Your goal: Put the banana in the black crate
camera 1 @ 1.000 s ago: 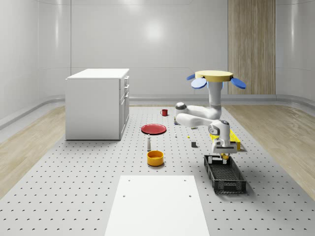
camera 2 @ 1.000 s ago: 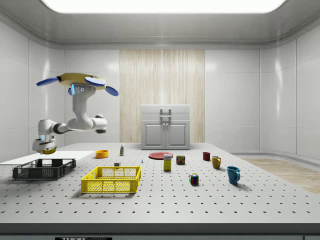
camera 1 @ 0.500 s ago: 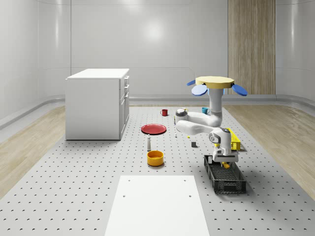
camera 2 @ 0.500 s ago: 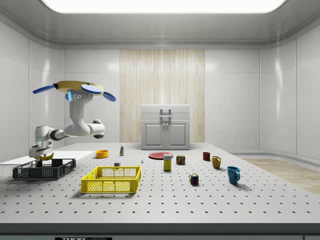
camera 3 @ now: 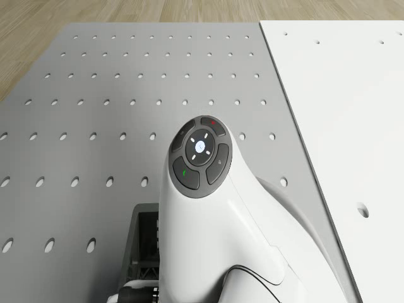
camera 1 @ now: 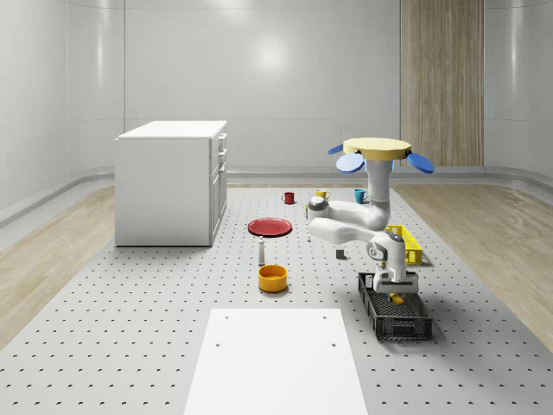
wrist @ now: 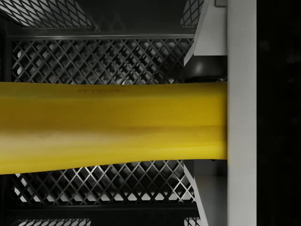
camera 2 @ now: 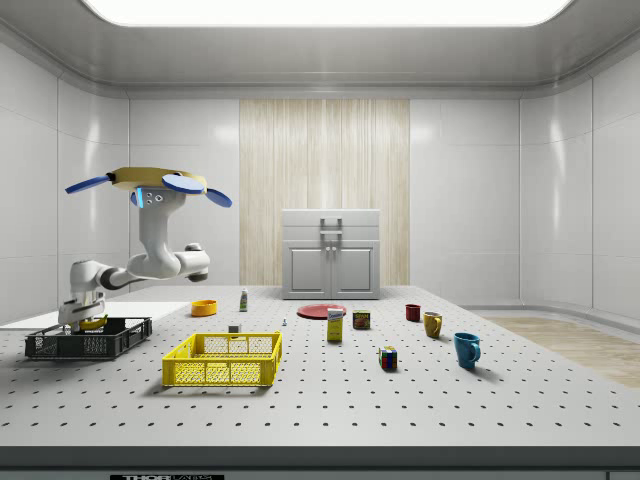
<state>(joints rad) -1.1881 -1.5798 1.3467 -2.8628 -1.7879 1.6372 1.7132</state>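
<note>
The banana (wrist: 113, 126) is yellow and lies crosswise in my gripper, pressed against one grey finger (wrist: 241, 113), with the crate's black mesh floor just beneath it. In the whole-scene view my gripper (camera 1: 395, 290) is shut on the banana (camera 1: 396, 299) and dips into the far end of the black crate (camera 1: 399, 323). The side view has the gripper (camera 2: 84, 319) and banana (camera 2: 94, 323) at the rim of the black crate (camera 2: 88, 342). The drone (camera 1: 376, 151) hovers over the table just beyond the crate, its arm (camera 3: 202, 158) reaching down.
A yellow crate (camera 1: 406, 244) stands right behind the black one. An orange bowl (camera 1: 272, 277), a small white bottle (camera 1: 261, 251) and a red plate (camera 1: 270, 226) lie toward the whole-scene view's left, before a white cabinet (camera 1: 173, 181). A white panel (camera 1: 276, 359) covers the near table.
The drone has sunk lower, and the arm has carried the banana down from above the black crate into its far end. The grip on the banana has held.
</note>
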